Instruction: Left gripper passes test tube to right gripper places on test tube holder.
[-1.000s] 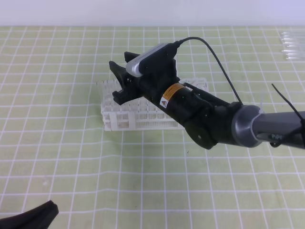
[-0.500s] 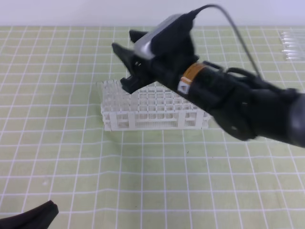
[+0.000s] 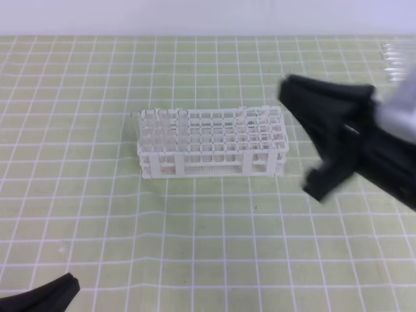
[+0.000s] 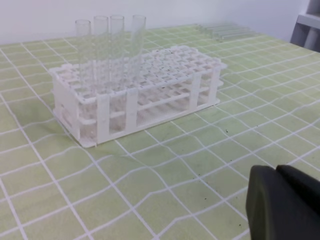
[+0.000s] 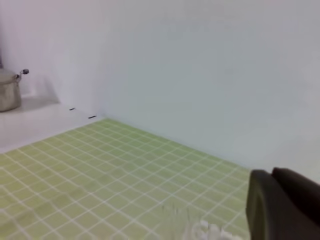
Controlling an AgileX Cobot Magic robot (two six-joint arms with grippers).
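Observation:
The white test tube holder (image 3: pixel 214 146) stands mid-table, with several clear test tubes (image 3: pixel 159 127) upright at its left end. From the left wrist view the holder (image 4: pixel 165 85) and its test tubes (image 4: pixel 110 50) are sharp. My right gripper (image 3: pixel 290 88) is blurred, to the right of the holder and apart from it. The right wrist view shows its fingers (image 5: pixel 285 205) pressed together with nothing between them. My left gripper (image 3: pixel 45 296) sits at the bottom left corner, far from the holder. It is shut and empty, as its fingers (image 4: pixel 285 205) show.
Spare clear tubes (image 3: pixel 395 62) lie at the far right back edge, also in the left wrist view (image 4: pixel 225 31). A green gridded mat covers the table. The right wrist camera faces a white wall, with a metal pot (image 5: pixel 9 89) on a ledge.
My right arm swung from above the holder's left end out to the right and nearer the camera, uncovering the holder, and its jaws closed. The left gripper has not moved.

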